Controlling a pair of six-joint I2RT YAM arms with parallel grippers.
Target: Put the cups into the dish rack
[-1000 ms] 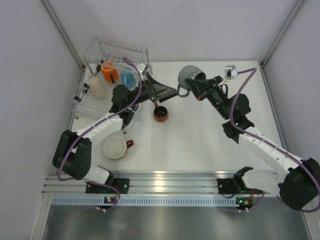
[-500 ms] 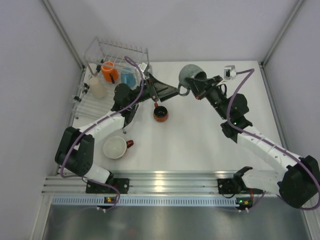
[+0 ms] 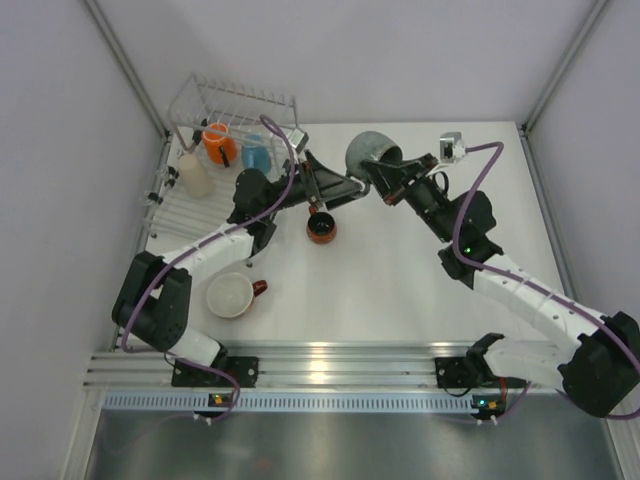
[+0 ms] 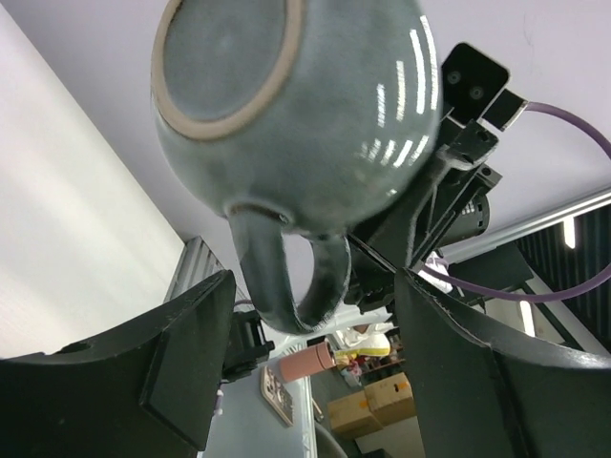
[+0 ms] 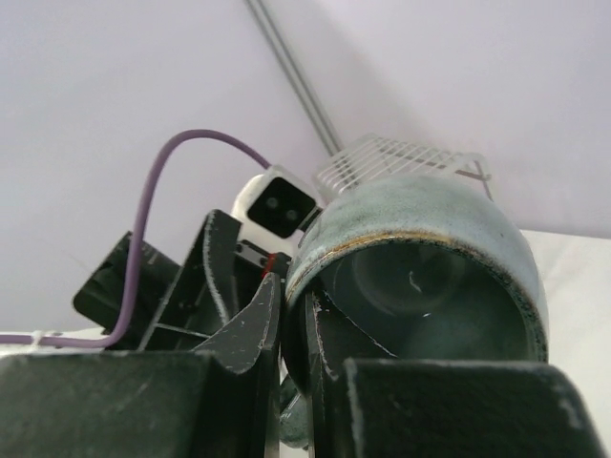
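Observation:
My right gripper (image 3: 386, 172) is shut on the rim of a grey-blue glazed mug (image 3: 366, 150), holding it on its side above the table; one finger is inside the rim (image 5: 329, 334). My left gripper (image 3: 346, 186) is open just under the mug. In the left wrist view the mug's handle (image 4: 286, 277) hangs between and above the spread fingers, touching neither. The dish rack (image 3: 250, 98) at the back left holds an orange mug (image 3: 218, 143), a light blue mug (image 3: 256, 157) and a beige tumbler (image 3: 195, 175). A dark red-handled mug (image 3: 320, 228) and a white red-handled cup (image 3: 230, 295) stand on the table.
The rack's low drain tray (image 3: 165, 205) runs along the left wall. The dark mug stands directly below my left gripper's fingers. Grey walls close in the table on three sides, and a metal rail (image 3: 330, 360) with both arm bases lines the near edge.
My right gripper has carried the grey-blue mug leftwards toward my left gripper. The left gripper has reached a little further right, so the handle now lies over its open fingers.

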